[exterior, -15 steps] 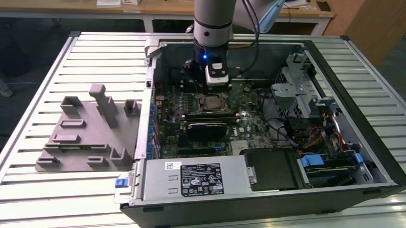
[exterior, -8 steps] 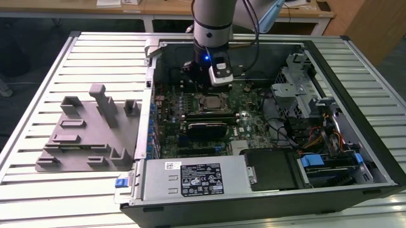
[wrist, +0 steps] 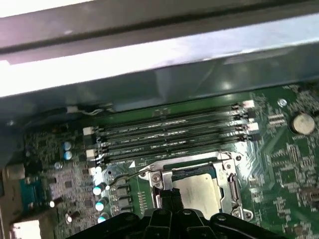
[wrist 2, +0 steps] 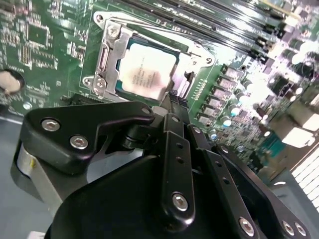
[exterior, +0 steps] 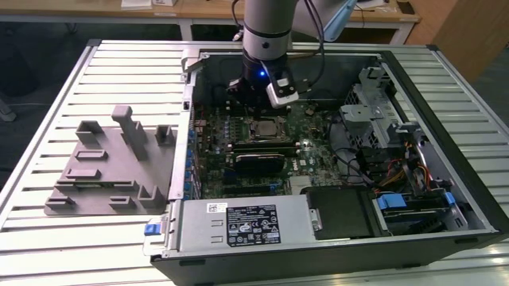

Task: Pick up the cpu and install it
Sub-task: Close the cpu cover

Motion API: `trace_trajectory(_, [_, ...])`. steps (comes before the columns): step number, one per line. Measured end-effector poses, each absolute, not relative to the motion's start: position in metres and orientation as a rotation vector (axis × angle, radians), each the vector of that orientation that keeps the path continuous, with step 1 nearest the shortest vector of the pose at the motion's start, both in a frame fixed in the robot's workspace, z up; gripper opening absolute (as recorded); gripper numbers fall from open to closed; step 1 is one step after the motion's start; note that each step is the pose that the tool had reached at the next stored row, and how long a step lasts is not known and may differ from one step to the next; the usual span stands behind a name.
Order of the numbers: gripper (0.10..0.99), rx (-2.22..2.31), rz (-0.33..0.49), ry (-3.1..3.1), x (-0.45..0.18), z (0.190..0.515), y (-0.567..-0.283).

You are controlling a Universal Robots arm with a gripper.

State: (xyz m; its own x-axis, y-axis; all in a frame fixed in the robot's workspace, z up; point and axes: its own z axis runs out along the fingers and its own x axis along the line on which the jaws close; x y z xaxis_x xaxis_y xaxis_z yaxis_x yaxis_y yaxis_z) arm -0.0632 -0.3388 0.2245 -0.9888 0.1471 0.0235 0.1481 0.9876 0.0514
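Exterior view: the hand point(exterior: 253, 109) hangs inside the open computer case point(exterior: 318, 262) on the worktop point(exterior: 119, 59), near the cpu point(exterior: 265, 130), on its far side. Second wrist view: the cpu point(wrist 2: 145, 74) sits flat in its socket point(wrist 2: 106, 55); the hand point(wrist 2: 172, 98) seems clenched and empty. First wrist view: the hand point(wrist: 168, 195) is just beside the cpu point(wrist: 199, 191).

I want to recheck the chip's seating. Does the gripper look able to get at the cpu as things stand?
Probably yes: the gripper hangs close by the cpu, which lies in the motherboard socket with its top plate uncovered.
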Motion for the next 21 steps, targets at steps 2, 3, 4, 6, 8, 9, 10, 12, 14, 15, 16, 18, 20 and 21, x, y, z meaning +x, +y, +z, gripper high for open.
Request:
trace_trajectory(2, [0.106,-0.186,-0.082,-3.114,-0.0632,0.2243,-0.3388])
trace_trajectory(3, [0.106,-0.178,-0.082,-3.115,-0.0632,0.2243,-0.3388])
trace_trajectory(4, [0.106,-0.177,-0.082,-3.115,-0.0632,0.2243,-0.3388])
trace_trajectory(6, [0.106,-0.176,-0.082,-3.115,-0.0632,0.2242,-0.3388])
trace_trajectory(8, [0.106,-0.176,-0.082,-3.115,-0.0632,0.2242,-0.3387])
trace_trajectory(9, [0.106,-0.176,-0.082,-3.115,-0.0632,0.2240,-0.3387])
trace_trajectory(10, [0.106,-0.176,-0.083,-3.115,-0.0631,0.2235,-0.3387])
trace_trajectory(12, [0.106,-0.176,-0.082,-3.115,-0.0632,0.2224,-0.3388])
trace_trajectory(14, [0.106,-0.176,-0.082,-3.115,-0.0632,0.2212,-0.3388])
trace_trajectory(15, [0.106,-0.176,-0.082,-3.115,-0.0632,0.2207,-0.3388])
trace_trajectory(16, [0.106,-0.176,-0.082,-3.115,-0.0632,0.2202,-0.3388])
trace_trajectory(18, [0.106,-0.176,-0.082,-3.115,-0.0632,0.2193,-0.3388])
trace_trajectory(20, [0.106,-0.169,-0.082,-3.115,-0.0632,0.2184,-0.3388])
trace_trajectory(21, [0.106,-0.163,-0.082,-3.115,-0.0632,0.2178,-0.3388])
